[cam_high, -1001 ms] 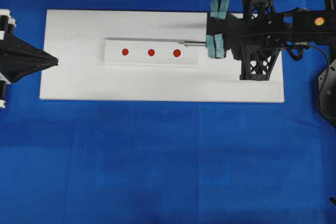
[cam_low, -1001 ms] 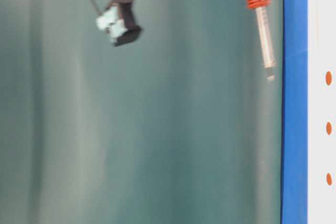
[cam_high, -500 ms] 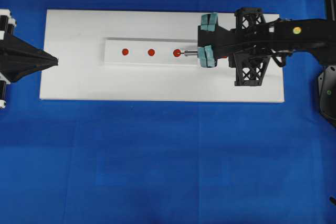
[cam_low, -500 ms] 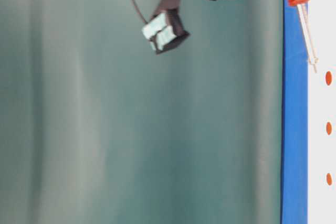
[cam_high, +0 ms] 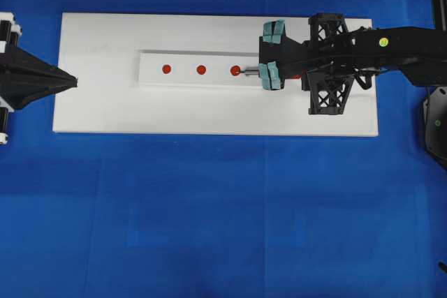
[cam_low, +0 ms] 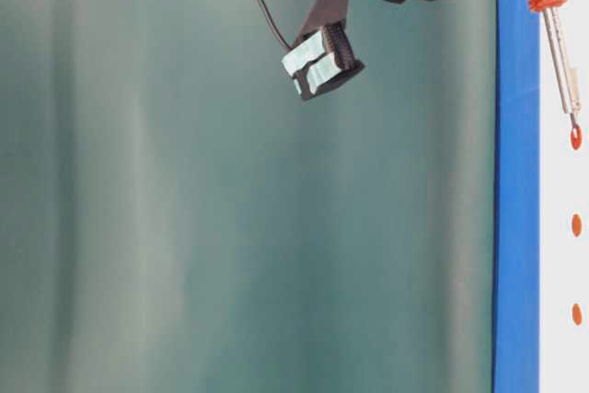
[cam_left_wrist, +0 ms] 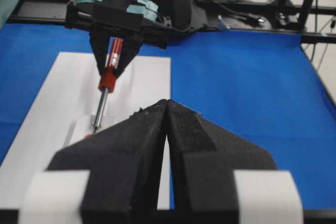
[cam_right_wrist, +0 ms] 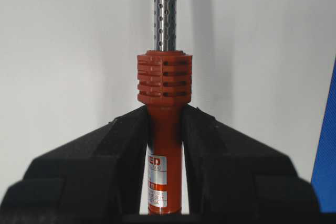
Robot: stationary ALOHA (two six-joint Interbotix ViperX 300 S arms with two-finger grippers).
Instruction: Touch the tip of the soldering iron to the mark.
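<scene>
The soldering iron [cam_right_wrist: 164,82] has a red-orange handle and a silver shaft [cam_high: 248,71]. My right gripper [cam_high: 274,71] is shut on its handle, seen close in the right wrist view [cam_right_wrist: 164,116]. The iron points left along a white strip [cam_high: 183,79] that carries three red marks. Its tip rests on the mark nearest that gripper [cam_high: 235,70]; the table-level view shows the tip meeting the mark [cam_low: 575,139]. The left wrist view shows the iron [cam_left_wrist: 106,82] slanting down to the strip. My left gripper [cam_high: 73,82] is shut and empty at the board's left edge, far from the marks.
The strip lies on a white board [cam_high: 105,113] on the blue table cover [cam_high: 223,207]. Two other red marks [cam_high: 201,70] [cam_high: 166,69] lie further left on the strip. The iron's black cord [cam_low: 262,6] hangs behind the right arm. A black base [cam_high: 434,123] stands at the right edge.
My right gripper has moved down with the iron. The tip went from above onto the nearest red mark. The left gripper has not moved.
</scene>
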